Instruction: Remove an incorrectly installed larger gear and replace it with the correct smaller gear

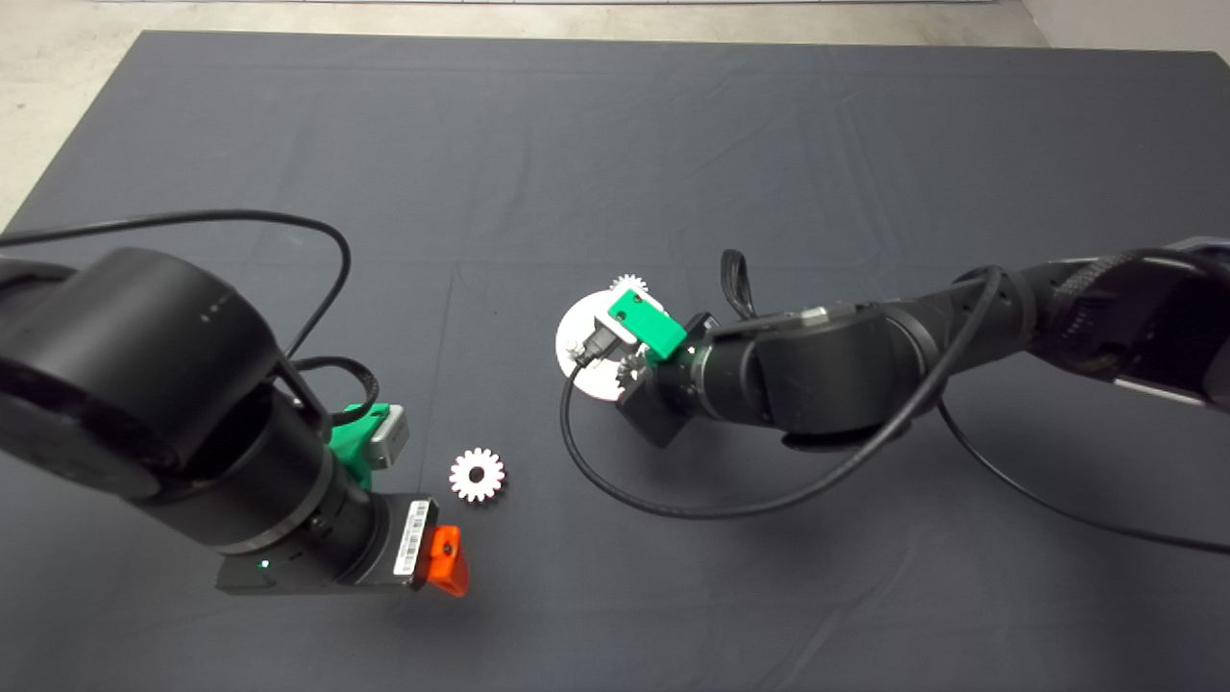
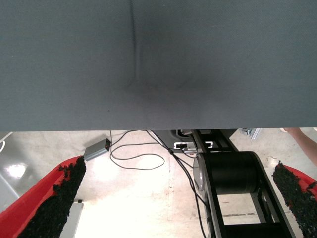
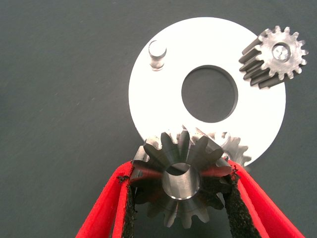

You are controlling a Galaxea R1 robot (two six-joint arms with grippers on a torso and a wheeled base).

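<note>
dark-grey smaller gear [image 3: 181, 183], red fingers [image 3: 106, 208]

head: overhead, looks down on mat [image 1: 615, 144]
right wrist: close above plate [image 3: 163, 114], shared with head
left wrist: mat edge, floor

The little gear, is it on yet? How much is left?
Not yet. Done: the larger gear lies off the plate on the mat. In hand: the right end effector grips the smaller gear just over the plate. Left: probably slide it onto the plate and let go.
</note>
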